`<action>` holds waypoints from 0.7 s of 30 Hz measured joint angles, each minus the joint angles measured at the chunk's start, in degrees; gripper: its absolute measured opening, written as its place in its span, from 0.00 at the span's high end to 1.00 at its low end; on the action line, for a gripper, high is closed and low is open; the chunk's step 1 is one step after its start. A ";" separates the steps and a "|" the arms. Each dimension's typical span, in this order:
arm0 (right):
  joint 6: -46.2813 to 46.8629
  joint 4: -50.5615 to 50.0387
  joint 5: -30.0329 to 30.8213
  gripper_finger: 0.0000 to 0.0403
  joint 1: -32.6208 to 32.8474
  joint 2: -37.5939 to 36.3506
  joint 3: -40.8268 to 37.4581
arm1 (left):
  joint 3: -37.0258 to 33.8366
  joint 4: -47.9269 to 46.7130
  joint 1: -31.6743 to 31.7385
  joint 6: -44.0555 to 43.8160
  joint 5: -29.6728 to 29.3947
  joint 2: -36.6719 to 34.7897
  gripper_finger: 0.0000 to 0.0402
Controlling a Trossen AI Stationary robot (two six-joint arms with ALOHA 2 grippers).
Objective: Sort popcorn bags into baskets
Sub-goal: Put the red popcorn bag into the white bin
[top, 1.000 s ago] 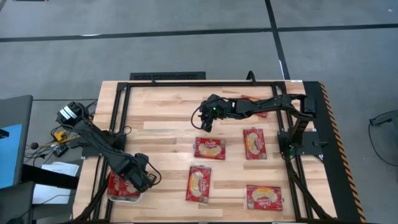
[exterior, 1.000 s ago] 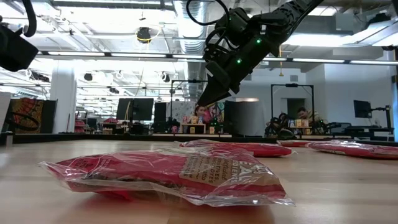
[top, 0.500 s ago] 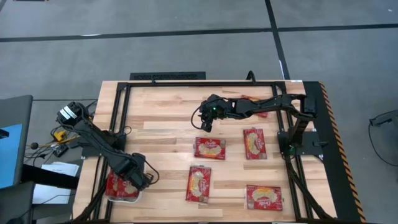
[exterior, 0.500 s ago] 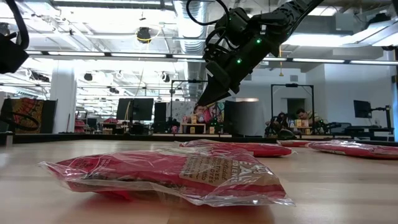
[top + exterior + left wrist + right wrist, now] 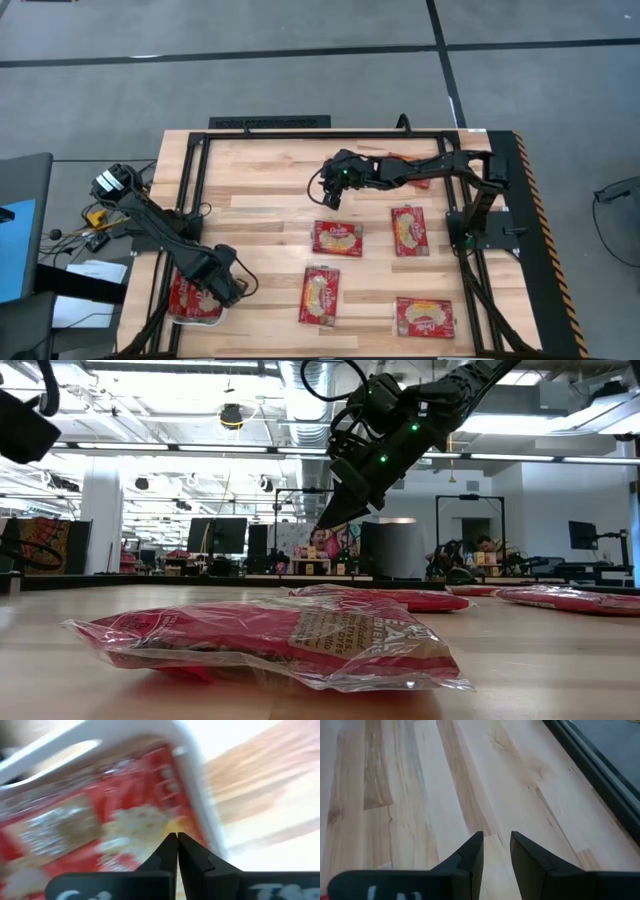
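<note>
Several flat red popcorn bags lie on the wooden table: one near the middle (image 5: 337, 237), one to its right (image 5: 408, 229), one nearer (image 5: 320, 295), one at the near right (image 5: 425, 317). Another red bag (image 5: 412, 182) shows partly under the right arm at the far side. One more bag (image 5: 100, 825) lies in the white tray (image 5: 200, 318) at the near left corner. My left gripper (image 5: 176, 837) is shut and points down at that bag. My right gripper (image 5: 330, 198) is open and hangs above bare wood, beyond the middle bag. My left gripper points its shut fingertips (image 5: 170, 845) down over the yellow picture of the bag (image 5: 135, 820) that lies flat in the tray. I cannot tell whether they touch it.
A black metal frame (image 5: 190, 170) runs along the table's edges. In the low view the nearest bag (image 5: 270, 635) lies in the foreground, with more bags (image 5: 400, 598) behind it. Bare wood (image 5: 470, 780) lies under the right gripper, at the table's far middle.
My left gripper has shifted a little toward the table's left edge over the tray and back again, and has closed. The right arm and the bags on the table have kept still.
</note>
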 joint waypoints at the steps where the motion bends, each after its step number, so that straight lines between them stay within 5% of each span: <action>1: 0.00 0.09 0.00 0.70 -0.01 0.00 0.00 | 0.00 0.35 0.00 0.22 -0.59 0.12 1.00; 12: -0.05 0.41 0.00 0.70 0.02 0.00 0.02 | -3.85 11.16 0.05 0.91 7.56 6.78 1.00; 21: -0.12 1.57 -0.10 0.70 -0.64 0.00 0.02 | -1.52 -2.20 0.62 -0.37 12.32 6.61 1.00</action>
